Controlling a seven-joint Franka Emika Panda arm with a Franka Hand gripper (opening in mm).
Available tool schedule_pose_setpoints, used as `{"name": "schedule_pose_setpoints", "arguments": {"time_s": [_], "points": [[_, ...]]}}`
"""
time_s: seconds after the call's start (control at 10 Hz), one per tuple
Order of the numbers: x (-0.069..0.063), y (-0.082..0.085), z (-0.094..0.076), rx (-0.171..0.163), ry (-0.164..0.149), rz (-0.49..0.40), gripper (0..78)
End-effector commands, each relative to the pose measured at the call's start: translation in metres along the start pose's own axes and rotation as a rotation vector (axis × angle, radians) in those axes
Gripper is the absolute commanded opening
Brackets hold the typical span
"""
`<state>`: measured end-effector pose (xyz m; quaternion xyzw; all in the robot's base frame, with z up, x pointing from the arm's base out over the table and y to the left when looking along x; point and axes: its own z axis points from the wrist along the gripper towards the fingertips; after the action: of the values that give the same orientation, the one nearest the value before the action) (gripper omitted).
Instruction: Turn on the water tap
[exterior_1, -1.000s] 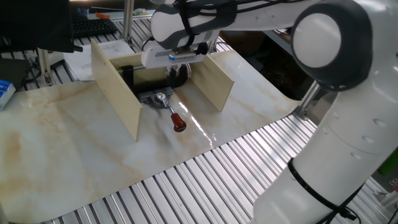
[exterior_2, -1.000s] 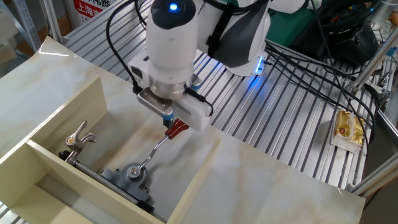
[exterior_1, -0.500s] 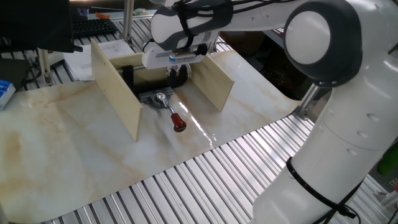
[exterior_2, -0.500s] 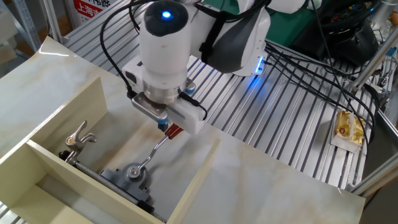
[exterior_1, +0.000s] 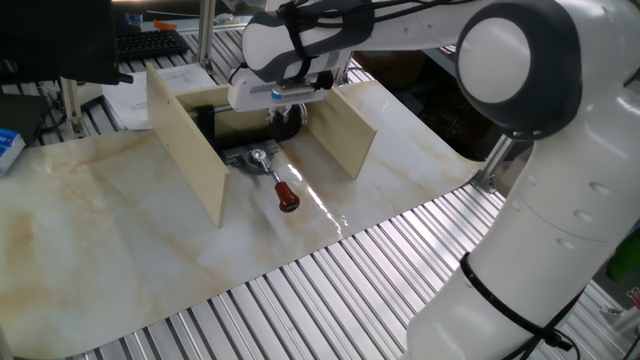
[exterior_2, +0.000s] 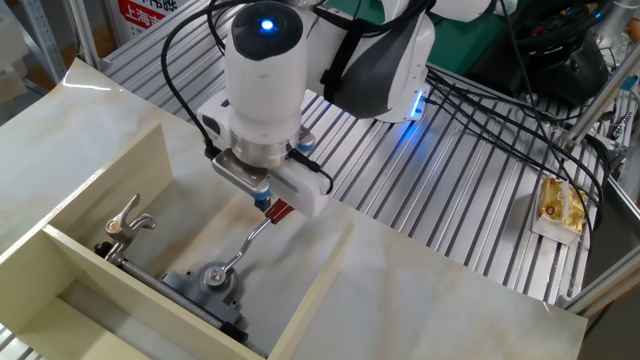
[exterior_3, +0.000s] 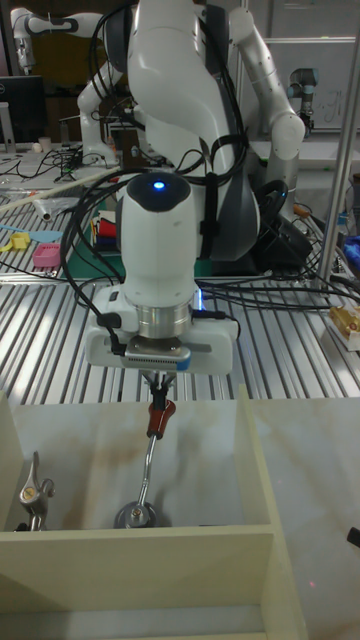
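Note:
The water tap (exterior_2: 213, 277) is a small metal base held in a black C-clamp (exterior_1: 240, 155) between two wooden boards. Its thin lever ends in a red grip (exterior_1: 288, 197) (exterior_2: 281, 210) (exterior_3: 157, 418) that points out of the box. My gripper (exterior_3: 158, 384) (exterior_2: 265, 202) hangs just above the red grip, a little to the side of it. The fingers look pressed together with nothing between them. From one fixed view the gripper (exterior_1: 285, 112) shows above the back of the box, its tips partly hidden.
Two upright wooden boards (exterior_1: 188, 140) (exterior_1: 346, 128) wall in the tap, with a cross board (exterior_3: 140, 550) in front in the tall view. The clamp's metal screw handle (exterior_2: 130, 218) sticks up at the left. Ribbed metal table (exterior_2: 420, 190) surrounds the marble sheet.
A second ago the gripper stood slightly further right over the red grip; it shifted left and a little down, then stayed still. The lever has not moved.

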<state>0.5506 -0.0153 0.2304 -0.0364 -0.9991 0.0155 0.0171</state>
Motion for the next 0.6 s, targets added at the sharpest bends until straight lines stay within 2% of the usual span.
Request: {"name": "schedule_pose_setpoints", "arguments": {"time_s": [0.1,0.2,0.3,0.5,0.6], "points": [[-0.002,0.000,-0.003,0.010,-0.009,0.110,0.0],[-0.003,0.000,-0.003,0.012,-0.007,0.109,0.0],[-0.010,0.001,-0.005,0.013,-0.009,0.111,0.0],[-0.037,0.005,-0.015,0.037,-0.011,0.119,0.0],[-0.053,0.005,-0.019,0.038,-0.006,0.118,0.0]]}}
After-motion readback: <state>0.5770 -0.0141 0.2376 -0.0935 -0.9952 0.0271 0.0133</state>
